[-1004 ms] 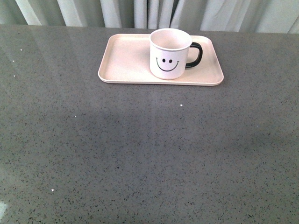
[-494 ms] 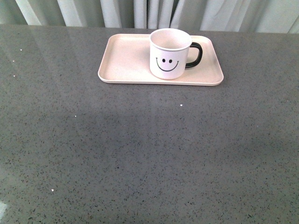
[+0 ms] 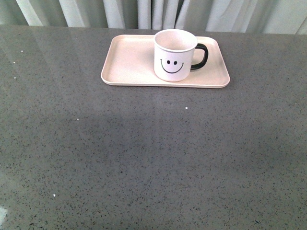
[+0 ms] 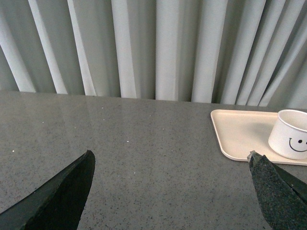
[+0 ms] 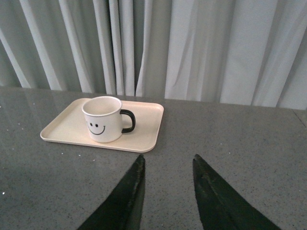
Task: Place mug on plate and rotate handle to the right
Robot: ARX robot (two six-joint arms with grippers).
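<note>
One mug [image 3: 174, 55] upright on pink rimmed plate [image 3: 129, 67], glossy black handle [image 3: 201, 56] pointing right; both grippers' jaws apart, holding nothing: left gripper [image 4: 170, 191], right gripper [image 5: 167, 184].

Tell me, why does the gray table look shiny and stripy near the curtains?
Front view: the curtains reflect as pale streaks on the glossy table, and a soft dark shadow crosses its middle. Left wrist view: the same pale glare near the far edge; the mug stays sharp.
</note>
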